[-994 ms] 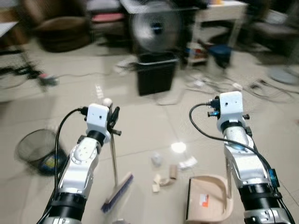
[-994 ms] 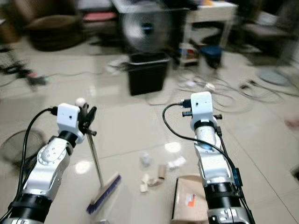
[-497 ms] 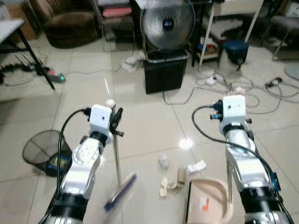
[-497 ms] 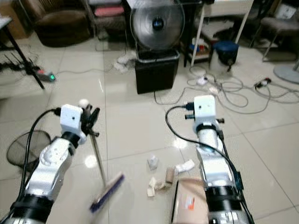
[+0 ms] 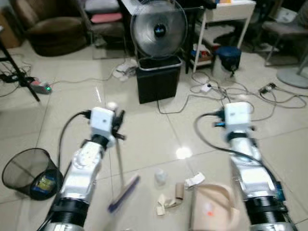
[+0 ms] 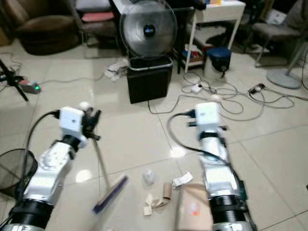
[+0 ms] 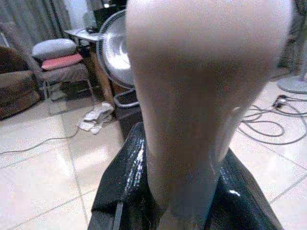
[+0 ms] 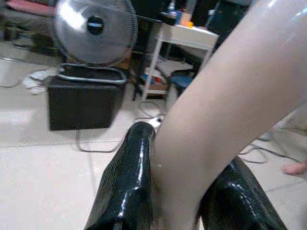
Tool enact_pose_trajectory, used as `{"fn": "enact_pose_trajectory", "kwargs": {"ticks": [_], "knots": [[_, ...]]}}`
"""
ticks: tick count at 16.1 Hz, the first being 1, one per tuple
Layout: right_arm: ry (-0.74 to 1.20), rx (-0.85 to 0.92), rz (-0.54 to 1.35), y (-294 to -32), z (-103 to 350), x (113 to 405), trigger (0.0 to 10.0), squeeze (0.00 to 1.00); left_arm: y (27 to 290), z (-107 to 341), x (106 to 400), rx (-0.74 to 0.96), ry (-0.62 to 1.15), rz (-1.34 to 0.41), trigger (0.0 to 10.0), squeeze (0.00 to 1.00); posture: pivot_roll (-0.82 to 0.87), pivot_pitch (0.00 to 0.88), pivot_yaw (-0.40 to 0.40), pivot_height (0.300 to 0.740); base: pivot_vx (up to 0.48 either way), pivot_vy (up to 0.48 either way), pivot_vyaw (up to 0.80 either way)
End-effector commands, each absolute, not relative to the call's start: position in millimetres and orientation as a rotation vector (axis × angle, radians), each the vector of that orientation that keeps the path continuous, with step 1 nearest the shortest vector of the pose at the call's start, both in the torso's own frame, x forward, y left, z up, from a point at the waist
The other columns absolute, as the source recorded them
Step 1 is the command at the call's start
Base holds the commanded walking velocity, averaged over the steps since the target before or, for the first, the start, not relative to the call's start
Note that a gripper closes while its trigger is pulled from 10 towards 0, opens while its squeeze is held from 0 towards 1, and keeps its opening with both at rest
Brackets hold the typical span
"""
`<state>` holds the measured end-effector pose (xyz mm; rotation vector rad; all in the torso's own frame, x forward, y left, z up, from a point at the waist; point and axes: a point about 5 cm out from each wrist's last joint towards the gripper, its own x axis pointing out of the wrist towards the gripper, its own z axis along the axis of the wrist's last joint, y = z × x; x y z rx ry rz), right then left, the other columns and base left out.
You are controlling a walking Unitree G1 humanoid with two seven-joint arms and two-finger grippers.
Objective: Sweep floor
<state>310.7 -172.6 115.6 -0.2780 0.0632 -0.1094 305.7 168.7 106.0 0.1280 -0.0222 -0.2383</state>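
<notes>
Two grippers are at work over the tiled floor. The left gripper has its black fingers closed tight around the top of the broom handle. From this gripper the thin handle goes down and a little forward to the broom head, whose purple bristles rest on the floor below it, blurred in both eye views.

The right gripper clamps the beige handle of the dustpan; one finger is pressed on each side of this handle. The pan itself lies on the floor below the right arm, with its open side toward the left gripper.

Several pieces of litter lie between the broom head and the dustpan: crumpled paper, a cardboard roll and some small beige scraps. They are near the mouth of the pan, but still on the tiles.

A black wire waste basket stands on the far left, outside the left arm. Ahead of both grippers, well apart, a round fan stands behind a black bin, and some cables lie on the floor ahead of the right gripper.
</notes>
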Motion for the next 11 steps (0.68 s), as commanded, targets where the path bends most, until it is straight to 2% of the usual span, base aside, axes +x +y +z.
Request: {"fn": "enact_pose_trajectory", "kwargs": {"ticks": [1,7,11], "knots": [[0.034,-0.274,-0.120,-176.6,124.3,312.9,10.0,0.00,168.1,111.3,306.4,0.139,-0.045,-0.239,10.0,0.00,-0.04,0.000,0.045,0.740,0.000,0.000,0.00],[-0.004,-0.245,-0.139,-177.8,124.0,310.1,10.0,0.00,172.8,115.5,308.1,0.167,-0.061,-0.203,10.0,0.00,0.00,0.059,0.044,0.740,0.000,0.000,0.00],[-0.008,-0.288,-0.127,-178.5,111.0,308.2,10.0,0.00,171.8,118.2,314.5,0.143,-0.100,-0.181,10.0,0.00,0.00,0.140,0.085,0.740,0.000,0.000,0.00]]}}
